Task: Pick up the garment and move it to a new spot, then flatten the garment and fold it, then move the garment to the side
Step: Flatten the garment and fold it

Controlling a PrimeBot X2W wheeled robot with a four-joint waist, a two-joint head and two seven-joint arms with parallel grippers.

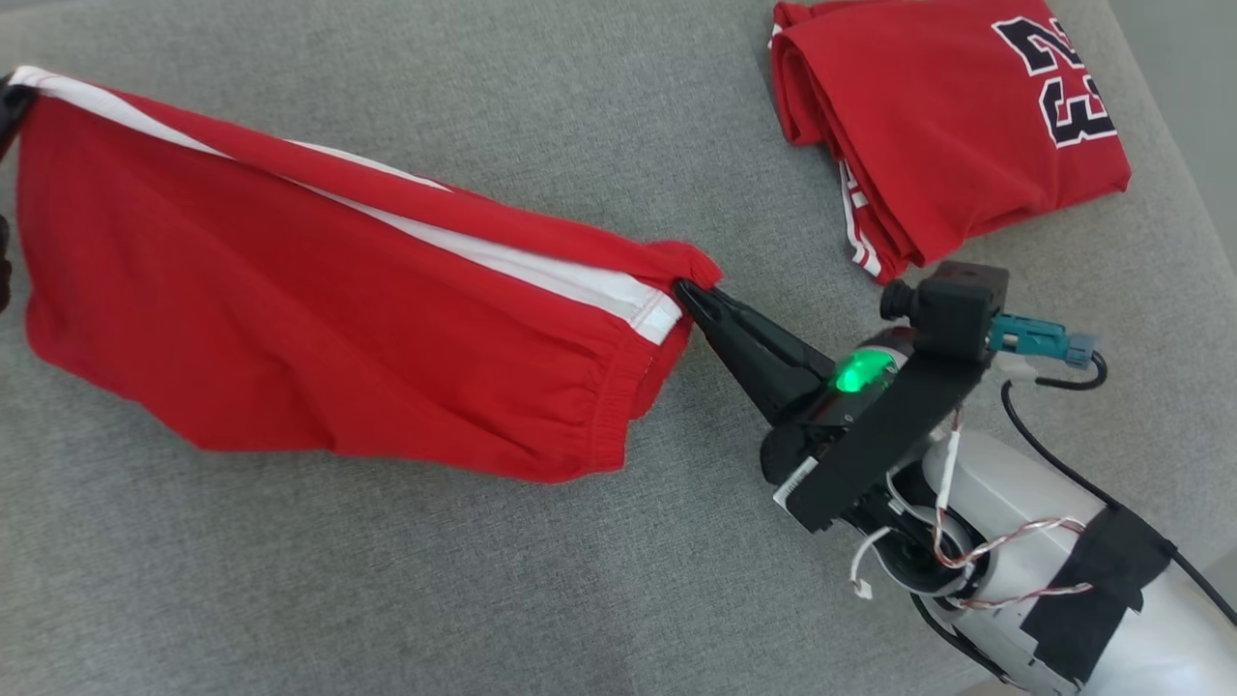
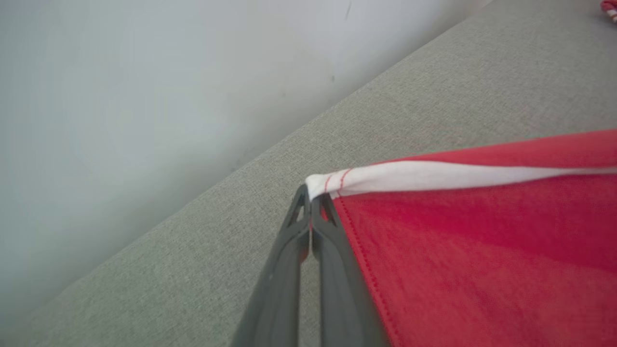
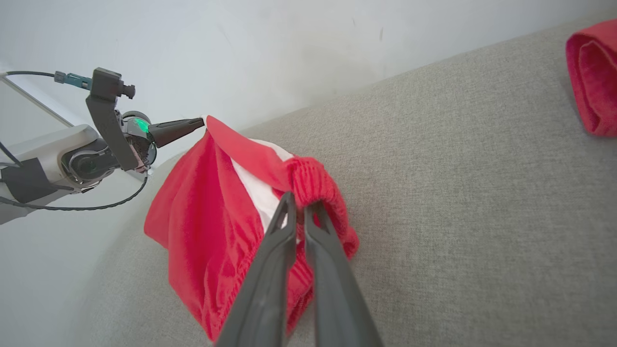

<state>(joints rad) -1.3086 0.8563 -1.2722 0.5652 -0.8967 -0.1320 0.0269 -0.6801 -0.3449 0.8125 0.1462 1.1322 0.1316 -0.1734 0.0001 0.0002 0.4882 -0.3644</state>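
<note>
I have the shorts (image 1: 319, 329) strung between my two claws, lifted over the grey cushion (image 1: 580, 116). The lower edge sags toward the cushion; I cannot tell whether it brushes it.

My left claw (image 2: 311, 193) is pressed together on the hem corner, right where the white stripe (image 2: 434, 174) ends. My right claw (image 1: 688, 293) is pinching the gathered waistband (image 3: 313, 185) at the stripe's other end.

The cloth looks light, thin and limp. It drapes in soft folds below the taut top edge and will slump as soon as either end goes slack. It does not look slippery or fragile. The stitched hem and the thick elastic band are the firmest places to grip, so I judge these two holds good ones.

The long axis follows the stripe, from upper left in the head view down toward the middle. The waistband points to my right and the leg opening to my left.

A folded jersey (image 1: 947, 126) lies well apart at the upper right, and I would lay the shorts down short of it.
</note>
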